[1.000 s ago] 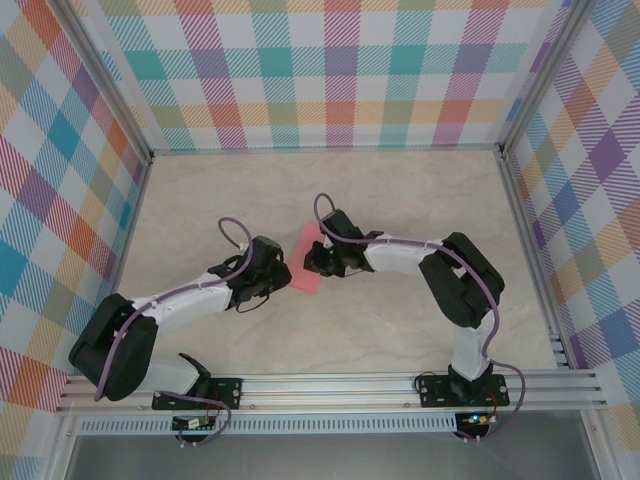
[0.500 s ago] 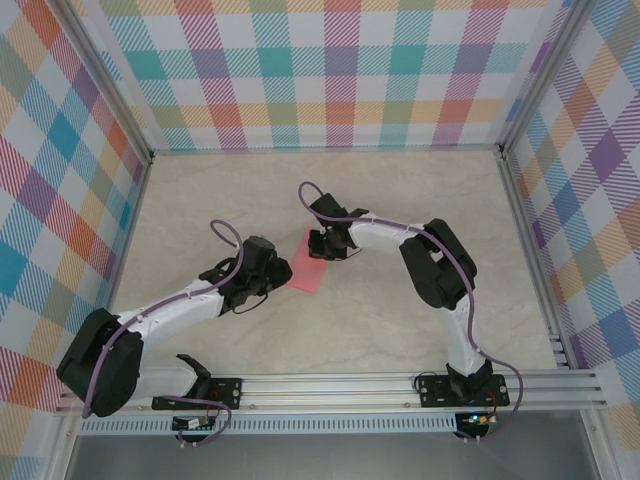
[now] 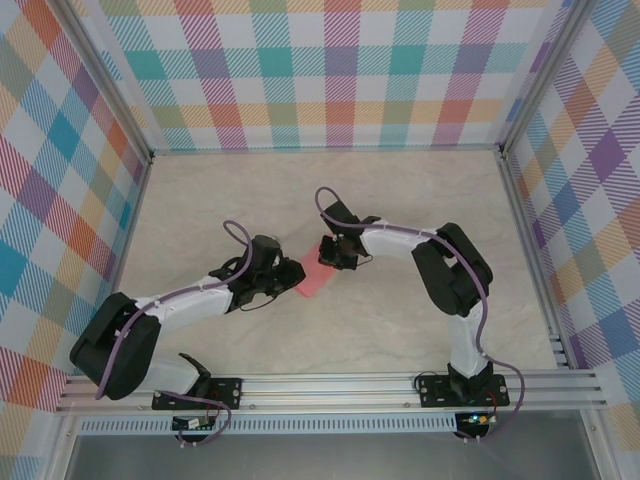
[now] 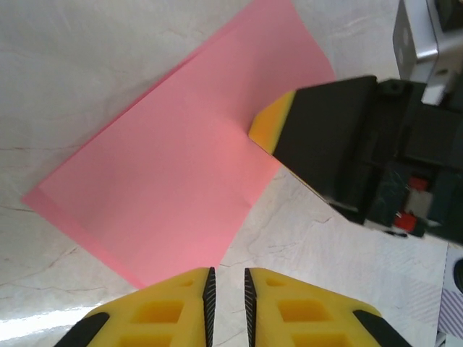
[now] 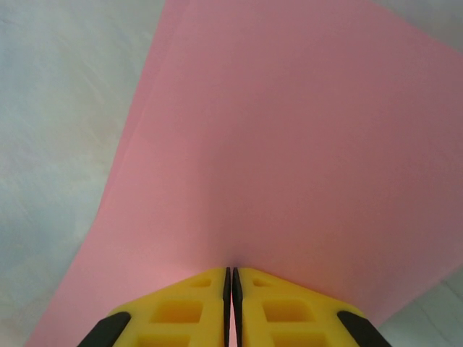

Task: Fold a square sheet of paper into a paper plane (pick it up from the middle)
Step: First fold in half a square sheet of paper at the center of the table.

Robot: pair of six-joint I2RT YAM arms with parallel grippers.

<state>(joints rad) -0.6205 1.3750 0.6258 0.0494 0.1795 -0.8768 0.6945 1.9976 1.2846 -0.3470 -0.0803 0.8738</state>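
I saw the folded pink paper sheet [image 3: 313,281] [image 4: 181,181] [image 5: 289,144] flat on the table [image 3: 400,200] mid-workspace, between the two grippers. The right gripper [image 3: 330,256] [image 5: 231,272] had its jaws together, tips down on the sheet, in from its edges; I couldn't tell pinch from press. The left gripper [image 3: 291,272] [image 4: 227,273] sat just off the sheet's near corner, jaws a narrow slit apart, nothing between them.

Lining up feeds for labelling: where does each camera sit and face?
Top external: above and behind the bases, looking down on the table; left arm and right arm meet at the pink paper.
Left wrist: on the left arm, facing down past the left gripper at the paper; the right gripper rests on it.
Right wrist: on the right arm, close over the paper, its fingers at the bottom.
Shared: all see the paper.
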